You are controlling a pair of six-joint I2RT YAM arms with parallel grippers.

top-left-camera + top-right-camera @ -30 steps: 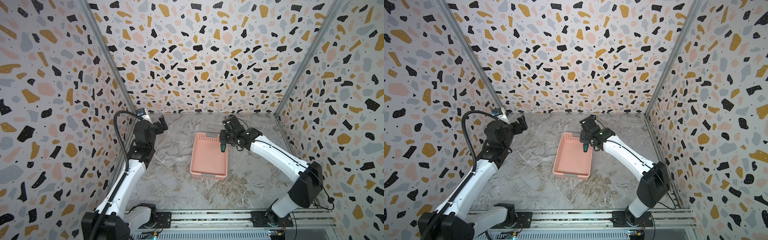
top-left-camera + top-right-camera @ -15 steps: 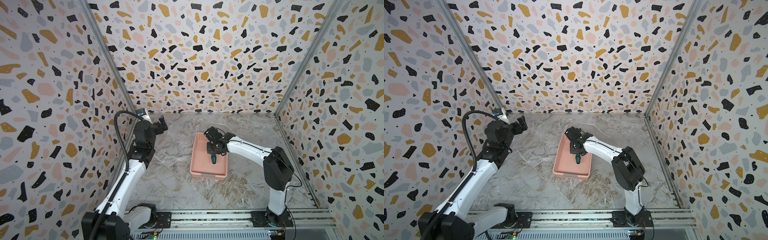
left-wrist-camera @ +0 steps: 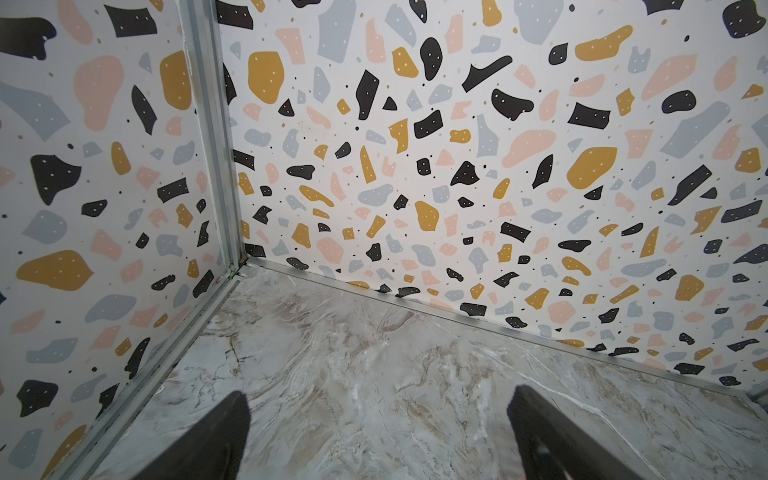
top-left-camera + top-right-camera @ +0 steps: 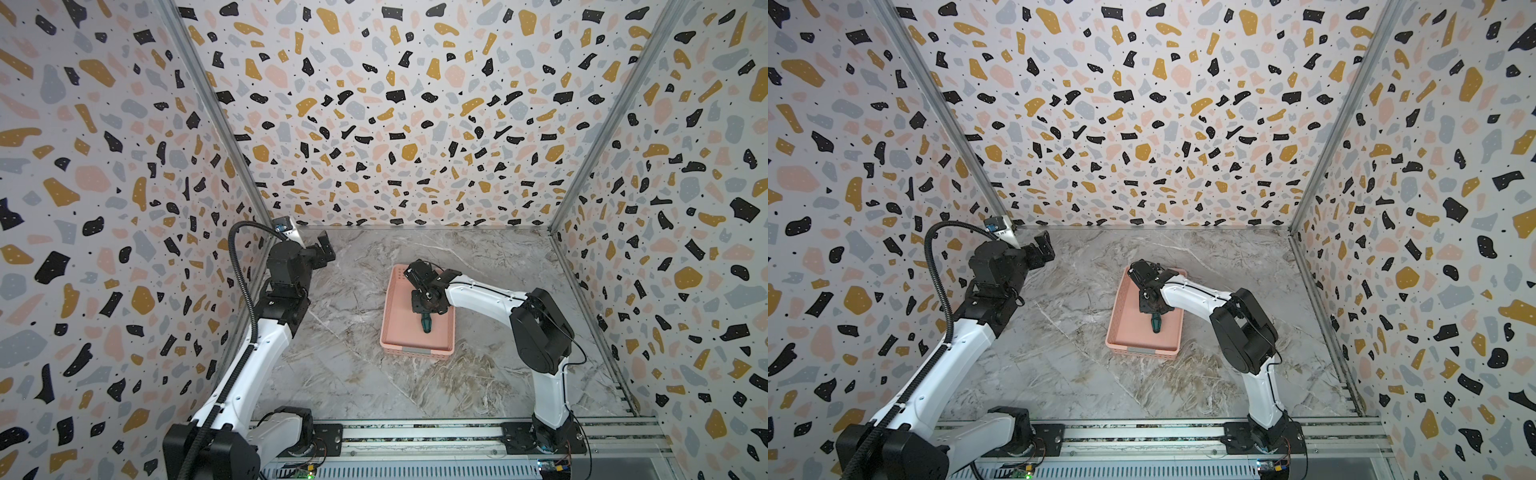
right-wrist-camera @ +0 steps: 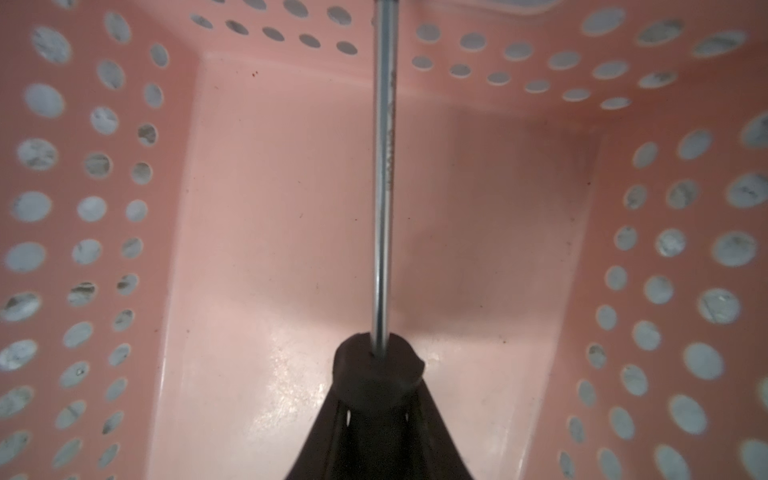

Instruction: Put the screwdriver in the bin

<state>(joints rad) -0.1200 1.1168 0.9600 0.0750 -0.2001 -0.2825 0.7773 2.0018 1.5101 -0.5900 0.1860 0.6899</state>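
right gripper (image 4: 424, 312) pinches small green-and-black-handled screwdriver (image 4: 426, 325) low inside shallow salmon-pink perforated plastic bin (image 4: 417, 352), judged so release drops it short. left gripper (image 3: 376, 415) spread, idle, well apart from bin.

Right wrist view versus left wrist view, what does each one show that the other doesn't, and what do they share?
Only the right wrist view shows the bin from inside and the right gripper shut on the screwdriver. Only the left wrist view shows the speckled walls and the left gripper, open and empty. Both show the marble table, though the right wrist view only through the bin's holes.
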